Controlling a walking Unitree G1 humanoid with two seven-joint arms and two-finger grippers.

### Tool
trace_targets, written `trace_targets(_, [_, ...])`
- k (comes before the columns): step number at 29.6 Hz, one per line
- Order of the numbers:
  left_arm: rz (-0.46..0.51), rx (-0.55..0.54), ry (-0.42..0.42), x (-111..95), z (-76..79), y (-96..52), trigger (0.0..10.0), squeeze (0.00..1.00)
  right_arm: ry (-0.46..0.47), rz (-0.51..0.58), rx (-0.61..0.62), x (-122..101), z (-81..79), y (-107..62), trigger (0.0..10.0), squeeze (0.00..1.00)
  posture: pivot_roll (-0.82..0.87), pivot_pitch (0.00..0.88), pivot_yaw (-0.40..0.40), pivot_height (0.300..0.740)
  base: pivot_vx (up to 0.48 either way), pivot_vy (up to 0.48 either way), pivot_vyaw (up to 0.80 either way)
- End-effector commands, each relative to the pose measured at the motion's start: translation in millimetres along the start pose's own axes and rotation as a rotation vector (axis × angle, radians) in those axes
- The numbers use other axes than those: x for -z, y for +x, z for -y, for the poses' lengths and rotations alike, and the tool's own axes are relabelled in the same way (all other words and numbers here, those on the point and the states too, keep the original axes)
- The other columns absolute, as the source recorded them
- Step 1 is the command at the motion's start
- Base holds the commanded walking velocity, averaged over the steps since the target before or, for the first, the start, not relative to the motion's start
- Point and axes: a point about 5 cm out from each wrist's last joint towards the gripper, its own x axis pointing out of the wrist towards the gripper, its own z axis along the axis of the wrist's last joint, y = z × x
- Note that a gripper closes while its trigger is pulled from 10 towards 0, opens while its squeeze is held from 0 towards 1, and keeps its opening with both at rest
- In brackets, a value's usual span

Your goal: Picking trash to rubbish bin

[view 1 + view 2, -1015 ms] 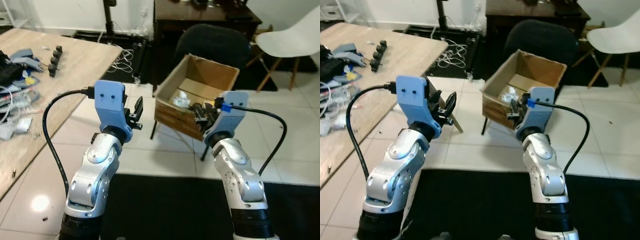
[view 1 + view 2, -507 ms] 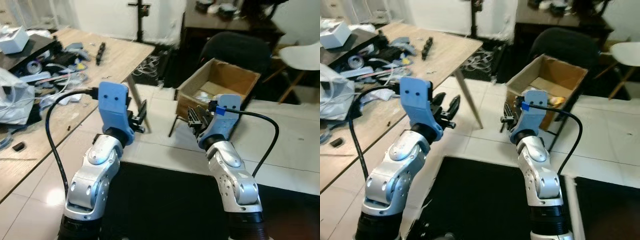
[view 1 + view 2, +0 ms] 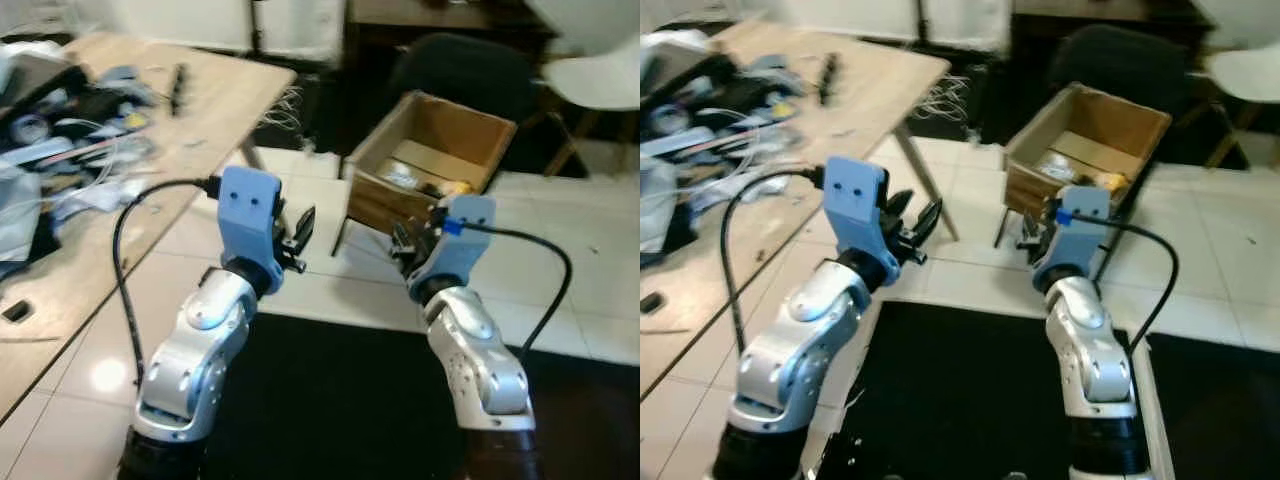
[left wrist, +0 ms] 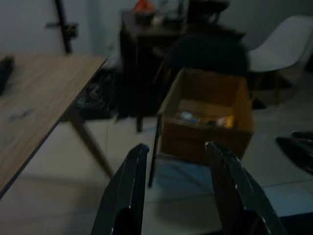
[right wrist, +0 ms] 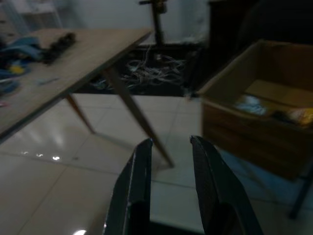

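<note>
The cardboard box (image 3: 432,160) holding trash sits ahead on a chair. Both grippers hover short of it, empty: left gripper (image 4: 178,188) fingers apart, right gripper (image 5: 168,183) fingers apart. The cluttered counter (image 3: 130,130) lies left of the box.

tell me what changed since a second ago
Mostly the camera swung: the table now takes up more of the head views, and the box sits farther ahead. The right gripper, earlier at the box's edge, is now short of it. Both grippers, left too, stay raised, open and empty; trash remains in the box.
</note>
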Motion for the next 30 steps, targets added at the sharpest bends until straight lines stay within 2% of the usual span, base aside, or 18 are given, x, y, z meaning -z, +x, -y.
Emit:
trace_targets(1, [-0.017,-0.005,0.004,4,-0.3,-1.2,10.0,0.00,0.003,-0.023,0.005,5,1.6,-3.7,10.0,0.00,0.10,0.148,0.006,0.740,0.000,0.000,0.00])
trace_targets(12, [-0.020,-0.039,0.001,5,-3.8,-0.5,10.0,0.00,0.001,-0.034,-0.001,7,1.4,-3.1,10.0,0.00,0.10,0.147,0.001,0.740,0.000,0.000,0.00])
trace_targets(18, [-0.044,-0.042,-0.002,10,-3.8,0.5,10.0,0.00,-0.008,-0.076,0.010,14,2.8,-3.5,10.0,0.00,0.10,0.147,0.001,0.740,0.000,0.000,0.00])
trace_targets(21, [-0.134,-0.073,0.019,27,-7.0,-0.2,10.0,0.00,-0.018,-0.141,0.058,25,10.8,-5.3,10.0,0.00,0.09,0.151,0.004,0.740,0.000,0.000,0.00])
trace_targets(22, [-0.134,-0.073,0.019,27,-7.0,-0.2,10.0,0.00,-0.018,-0.141,0.058,25,10.8,-5.3,10.0,0.00,0.09,0.151,0.004,0.740,0.000,0.000,0.00])
trace_targets(24, [-0.239,-0.098,0.057,45,-10.6,-3.3,10.0,0.00,-0.041,-0.187,0.108,35,18.9,-7.3,10.0,0.00,0.07,0.152,0.005,0.740,0.000,0.000,0.00])
trace_targets(27, [-0.258,-0.091,0.078,50,-10.7,-5.7,10.0,0.00,-0.046,-0.223,0.108,43,21.3,-9.7,10.0,0.00,0.07,0.152,0.005,0.740,0.000,0.000,0.00])
trace_targets(29, [-0.310,-0.053,0.128,66,-10.0,-12.4,10.0,0.00,-0.060,-0.277,0.089,57,22.6,-15.9,10.0,0.00,0.07,0.152,0.003,0.740,0.000,0.000,0.00])
trace_targets(30, [-0.310,-0.053,0.128,66,-10.0,-12.4,10.0,0.00,-0.060,-0.277,0.089,57,22.6,-15.9,10.0,0.00,0.07,0.152,0.003,0.740,0.000,0.000,0.00])
